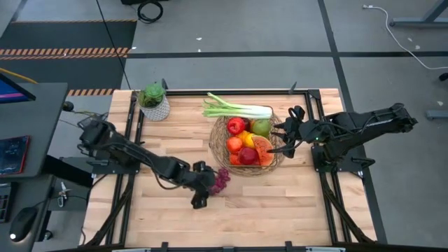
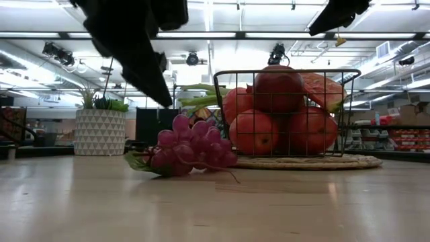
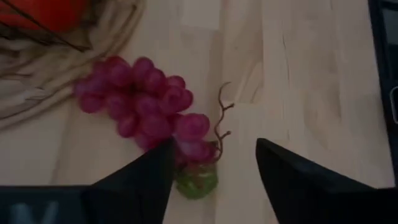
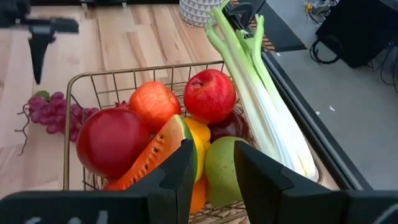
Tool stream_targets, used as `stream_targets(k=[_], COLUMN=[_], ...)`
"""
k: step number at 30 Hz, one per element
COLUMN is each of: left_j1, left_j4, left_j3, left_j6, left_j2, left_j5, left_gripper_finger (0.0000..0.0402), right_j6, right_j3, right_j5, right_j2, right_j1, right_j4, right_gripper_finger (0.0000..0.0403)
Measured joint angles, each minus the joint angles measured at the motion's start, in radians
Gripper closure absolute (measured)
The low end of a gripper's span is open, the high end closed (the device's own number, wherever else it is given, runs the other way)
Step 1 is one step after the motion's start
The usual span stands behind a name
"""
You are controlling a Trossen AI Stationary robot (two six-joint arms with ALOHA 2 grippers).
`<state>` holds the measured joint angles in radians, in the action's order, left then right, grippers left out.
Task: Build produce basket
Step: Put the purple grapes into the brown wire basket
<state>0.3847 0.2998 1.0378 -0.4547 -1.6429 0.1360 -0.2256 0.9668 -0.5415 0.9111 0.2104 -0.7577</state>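
Wire basket heaped with produce, purple grapes on table just beside it

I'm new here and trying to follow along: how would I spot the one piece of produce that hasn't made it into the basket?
Find the rectangular wire basket heaped with fruit on the wooden table. Just outside its rim, on the side nearer the left arm, a bunch of purple grapes lies on the bare wood under the left gripper. It alone is purple, a cluster of small beads with a thin curly stem.

Probably lab: ceiling strip lights.
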Motion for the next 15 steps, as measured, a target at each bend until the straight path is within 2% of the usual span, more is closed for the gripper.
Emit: stream_targets(k=[2, 10, 15], left_j1=[0.009, 0.029, 0.029], left_j4=[-0.016, 0.017, 0.025], left_j3=[0.009, 0.101, 0.108], left_j6=[-0.012, -0.032, -0.033], left_j2=[-0.042, -0.16, -0.192], left_j5=[0.007, 0.207, 0.216], left_gripper_finger=[0.0159, 0.011, 0.0107], right_j6=[-0.001, -0.011, -0.011], right_j3=[0.0, 0.0, 0.0], right_j5=[-0.001, 0.0, 0.0], right_j2=[0.003, 0.012, 0.021], right_j1=[0.0, 0.0, 0.0], right_j4=[0.003, 0.003, 0.001], right_gripper_finger=[0.0283, 0.0283, 0.0283])
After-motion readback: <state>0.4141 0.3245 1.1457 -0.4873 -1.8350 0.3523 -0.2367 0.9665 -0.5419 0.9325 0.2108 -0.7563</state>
